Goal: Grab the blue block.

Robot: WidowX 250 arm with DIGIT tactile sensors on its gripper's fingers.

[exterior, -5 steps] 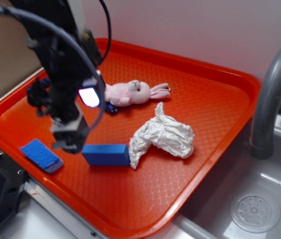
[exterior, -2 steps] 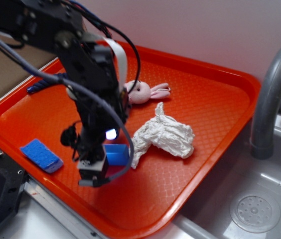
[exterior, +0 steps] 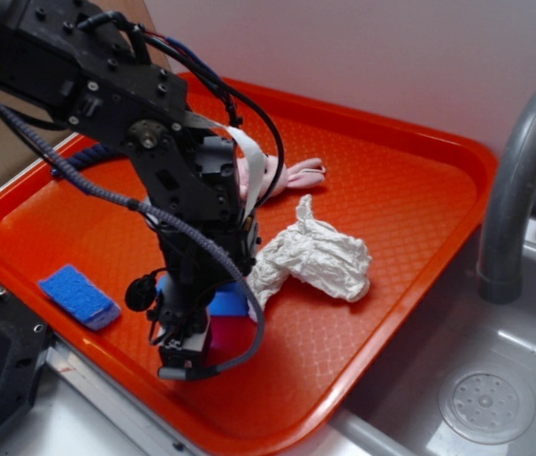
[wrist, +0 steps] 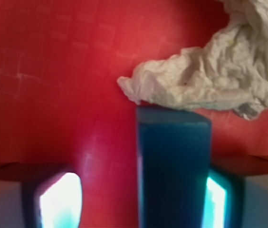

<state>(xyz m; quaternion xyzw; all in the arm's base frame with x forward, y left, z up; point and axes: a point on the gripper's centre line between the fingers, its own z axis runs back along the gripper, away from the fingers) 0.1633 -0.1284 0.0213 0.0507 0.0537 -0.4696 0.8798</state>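
The blue block (exterior: 231, 302) lies on the orange tray (exterior: 411, 190), mostly covered by my arm in the exterior view. My gripper (exterior: 190, 353) is down over it. In the wrist view the blue block (wrist: 172, 161) stands lengthwise between the lit fingers of my gripper (wrist: 138, 202). It sits close against the right finger (wrist: 217, 199), while a wide gap of tray shows before the left finger (wrist: 60, 199). The jaws are open around the block. The block's far end touches a crumpled white cloth (wrist: 210, 80).
The crumpled cloth (exterior: 311, 258) lies just right of the block. A pink plush bunny (exterior: 296, 174) is behind my arm, a blue sponge (exterior: 78, 296) at the tray's left front, a dark rope (exterior: 73, 163) at the far left. A faucet (exterior: 515, 190) and sink drain (exterior: 487, 404) stand right.
My arm has come almost straight down over the blue block, which now sits between the open fingers. Nothing else on the tray has moved.
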